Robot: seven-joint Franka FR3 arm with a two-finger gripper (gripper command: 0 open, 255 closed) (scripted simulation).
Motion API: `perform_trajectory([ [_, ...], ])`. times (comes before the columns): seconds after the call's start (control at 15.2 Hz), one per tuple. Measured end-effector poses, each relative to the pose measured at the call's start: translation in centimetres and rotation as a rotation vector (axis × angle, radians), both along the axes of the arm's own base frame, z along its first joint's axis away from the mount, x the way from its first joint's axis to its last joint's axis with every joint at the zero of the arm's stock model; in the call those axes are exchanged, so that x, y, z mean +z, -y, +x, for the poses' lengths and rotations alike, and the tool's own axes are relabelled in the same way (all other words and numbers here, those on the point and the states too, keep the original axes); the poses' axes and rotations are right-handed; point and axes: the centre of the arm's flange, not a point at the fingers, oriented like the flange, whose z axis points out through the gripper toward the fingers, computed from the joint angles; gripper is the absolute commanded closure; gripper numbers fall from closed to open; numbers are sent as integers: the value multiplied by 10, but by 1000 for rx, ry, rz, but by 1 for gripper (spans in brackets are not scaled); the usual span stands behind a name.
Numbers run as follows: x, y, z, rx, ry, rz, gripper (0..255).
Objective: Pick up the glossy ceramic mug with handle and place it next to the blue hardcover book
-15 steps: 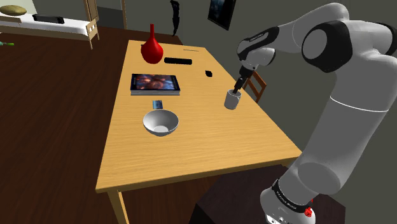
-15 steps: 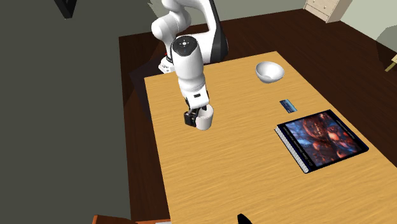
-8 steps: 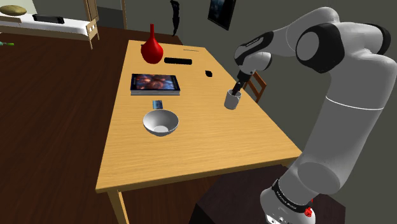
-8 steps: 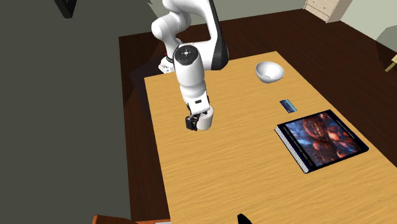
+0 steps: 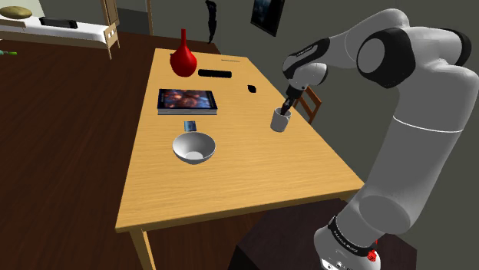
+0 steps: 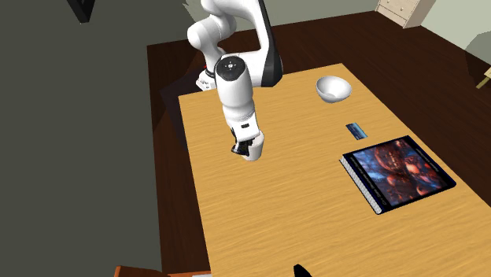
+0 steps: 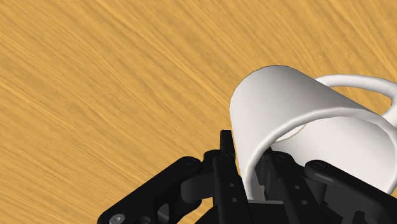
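A plain white mug (image 5: 280,121) with a handle stands on the wooden table (image 5: 253,176), near the edge at the shoulder view's right. My black gripper (image 5: 285,107) comes down onto its rim. In the wrist view the gripper (image 7: 251,162) is shut on the mug (image 7: 299,108): one finger (image 7: 226,159) lies outside the wall and the other sits inside the cup. The handle points away from the fingers. In the second exterior view the mug (image 6: 253,148) sits under the white forearm. The book (image 5: 186,100) with a dark picture cover and blue edge lies across the table (image 6: 397,173).
A white bowl (image 5: 193,147) and a small blue card (image 5: 190,126) lie in front of the book in the shoulder view. A red vase (image 5: 183,60) and two black items (image 5: 216,74) stand at the far end. A wooden chair (image 5: 308,101) is just behind the mug.
The fingers have closed from wide apart onto the mug's wall. The arm's elbow shifted a little earlier on; the mug stays in the same spot on the table.
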Motion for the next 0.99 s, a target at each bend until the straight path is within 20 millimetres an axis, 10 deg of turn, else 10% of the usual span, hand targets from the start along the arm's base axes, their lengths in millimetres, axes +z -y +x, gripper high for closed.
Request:
perform_trajectory([
  [0.99,35,-1,0,0,0,0,255],
])
